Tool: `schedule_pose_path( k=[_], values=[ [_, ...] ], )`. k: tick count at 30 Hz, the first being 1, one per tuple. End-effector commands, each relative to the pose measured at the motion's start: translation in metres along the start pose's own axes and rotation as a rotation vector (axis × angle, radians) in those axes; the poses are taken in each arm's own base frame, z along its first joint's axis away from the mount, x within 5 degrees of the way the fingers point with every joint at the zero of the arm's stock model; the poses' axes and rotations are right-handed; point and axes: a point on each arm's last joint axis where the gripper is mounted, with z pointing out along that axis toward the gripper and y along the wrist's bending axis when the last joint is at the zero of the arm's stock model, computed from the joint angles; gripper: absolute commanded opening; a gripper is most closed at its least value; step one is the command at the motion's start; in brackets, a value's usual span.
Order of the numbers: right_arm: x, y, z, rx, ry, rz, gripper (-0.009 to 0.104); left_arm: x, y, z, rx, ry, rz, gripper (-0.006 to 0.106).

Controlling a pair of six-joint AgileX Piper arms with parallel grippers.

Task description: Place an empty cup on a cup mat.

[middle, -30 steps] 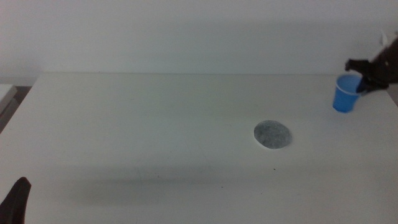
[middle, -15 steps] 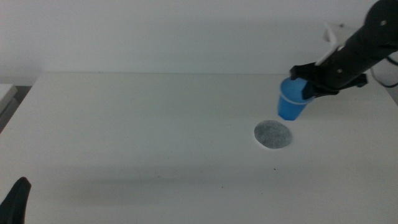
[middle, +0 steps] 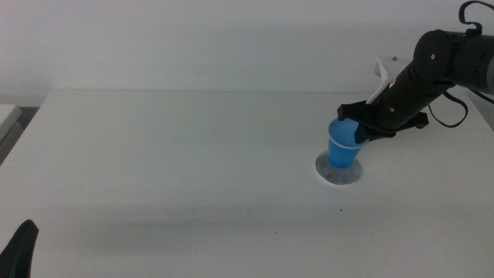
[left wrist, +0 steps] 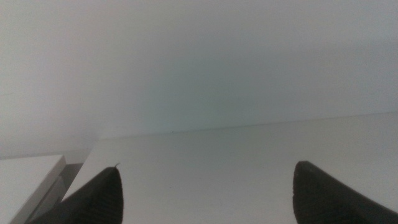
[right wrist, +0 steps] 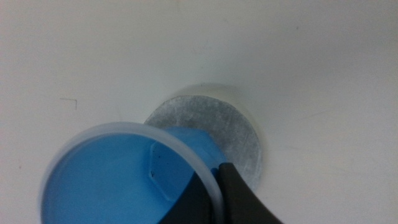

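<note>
Here, blue white-rimmed cup [middle: 343,146] — over speckled mat [middle: 338,174].

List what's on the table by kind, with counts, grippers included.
Blue cup: 1, held at the rim by the right gripper over the mat
Speckled grey cup mat: 1
Grippers: 2, with the left gripper waiting at the table's near left edge, jaws apart
Total: 4

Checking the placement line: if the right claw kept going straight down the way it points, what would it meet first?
Most likely the cup mat: the right claw grips the cup by its rim, with the mat just beyond the cup's base. Whether they already touch is unclear.
</note>
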Motion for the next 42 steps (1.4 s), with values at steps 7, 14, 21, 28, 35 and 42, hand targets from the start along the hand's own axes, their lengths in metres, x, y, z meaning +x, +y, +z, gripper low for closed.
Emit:
schedule_pose_path(
  k=[7, 14, 21, 28, 35, 42],
  values=[
    [0.001, 0.005, 0.001, 0.001, -0.004, -0.021, -0.002, -0.001, 0.000, 0.000, 0.002, -0.009, -0.010, 0.094],
    [0.002, 0.003, 0.012, 0.013, 0.008, -0.026, -0.002, -0.001, 0.000, 0.000, 0.002, -0.009, -0.010, 0.094],
    [0.002, 0.003, 0.012, 0.012, 0.005, -0.026, 0.004, -0.001, 0.000, 0.000, 0.002, -0.009, -0.010, 0.094],
    [0.001, 0.004, 0.003, 0.009, 0.000, -0.026, 0.023, -0.001, 0.000, 0.000, 0.002, -0.009, -0.010, 0.094],
    [-0.005, 0.012, -0.067, 0.001, -0.138, -0.078, 0.050, -0.001, 0.000, 0.000, 0.002, -0.009, -0.010, 0.094],
    [0.008, 0.010, -0.196, 0.084, -0.410, -0.165, 0.093, -0.001, 0.000, 0.000, 0.002, -0.009, -0.010, 0.094]
  ],
)
